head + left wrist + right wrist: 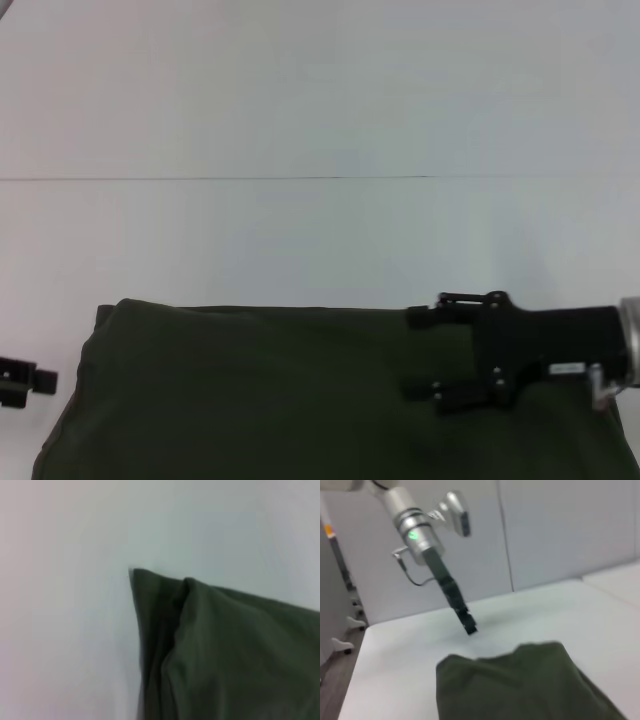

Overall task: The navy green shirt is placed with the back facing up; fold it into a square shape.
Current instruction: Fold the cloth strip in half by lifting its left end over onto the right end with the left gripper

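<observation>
Shirt: the dark olive-green cotton shirt (300,395) lies flat on the white table (300,110), at its near edge, long axis running left to right.
Right gripper: the black right gripper (420,355) hovers over the shirt's right part, fingers spread apart, pointing left, holding nothing.
Left gripper: the black left gripper (35,382) sits just off the shirt's left edge; its opening cannot be told.

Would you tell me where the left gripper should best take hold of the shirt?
Probably the far left corner of the olive green shirt, approached from the left by the left gripper: layers stack there into a raised, pinchable edge, overhanging nothing on the table.
</observation>
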You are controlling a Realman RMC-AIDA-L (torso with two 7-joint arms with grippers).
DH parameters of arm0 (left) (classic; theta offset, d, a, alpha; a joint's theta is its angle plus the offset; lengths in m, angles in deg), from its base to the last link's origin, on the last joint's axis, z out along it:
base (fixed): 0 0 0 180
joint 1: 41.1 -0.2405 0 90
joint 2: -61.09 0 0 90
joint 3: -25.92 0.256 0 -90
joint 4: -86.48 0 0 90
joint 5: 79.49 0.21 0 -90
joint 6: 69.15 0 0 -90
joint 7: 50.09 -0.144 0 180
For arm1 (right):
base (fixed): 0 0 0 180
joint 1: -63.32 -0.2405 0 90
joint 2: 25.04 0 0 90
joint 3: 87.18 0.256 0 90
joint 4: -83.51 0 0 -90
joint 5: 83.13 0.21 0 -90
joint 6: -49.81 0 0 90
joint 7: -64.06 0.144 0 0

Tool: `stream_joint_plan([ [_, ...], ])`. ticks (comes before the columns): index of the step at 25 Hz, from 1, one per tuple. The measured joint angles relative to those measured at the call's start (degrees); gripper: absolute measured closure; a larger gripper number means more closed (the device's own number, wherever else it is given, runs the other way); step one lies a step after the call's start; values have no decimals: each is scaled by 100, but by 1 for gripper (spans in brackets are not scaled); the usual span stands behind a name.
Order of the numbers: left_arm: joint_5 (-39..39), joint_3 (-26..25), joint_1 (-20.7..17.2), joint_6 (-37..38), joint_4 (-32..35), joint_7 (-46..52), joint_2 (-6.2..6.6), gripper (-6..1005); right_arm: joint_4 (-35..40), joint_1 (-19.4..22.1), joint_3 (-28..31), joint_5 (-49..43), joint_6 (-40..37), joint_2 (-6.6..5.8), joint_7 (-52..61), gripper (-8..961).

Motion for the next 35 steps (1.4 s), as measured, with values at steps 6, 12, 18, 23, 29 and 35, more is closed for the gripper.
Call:
stream_joint_plan([
  [6,-237,-90,95,-144,-416,13,14,355,-1173,-35,-82,374,613,18,-1844,74],
  [12,-394,-75,249,-165,-790,-6,-5,100,-1624,-192,-346,387,1227,32,-2080,74],
  [18,-332,203,293,-549,-960,34,-97,93,-1726,-227,-394,390,1375,39,-2130,74],
  [23,-330,350,289,-691,-1086,52,-117,90,-1731,-239,-395,393,1443,42,-2133,74],
  [29,-288,758,252,-1184,-1052,249,-181,90,-1734,-264,-395,397,1516,43,-2097,74],
  [35,-233,764,211,-1353,-807,392,-165,90,-1731,-269,-393,397,1535,38,-2088,74],
])
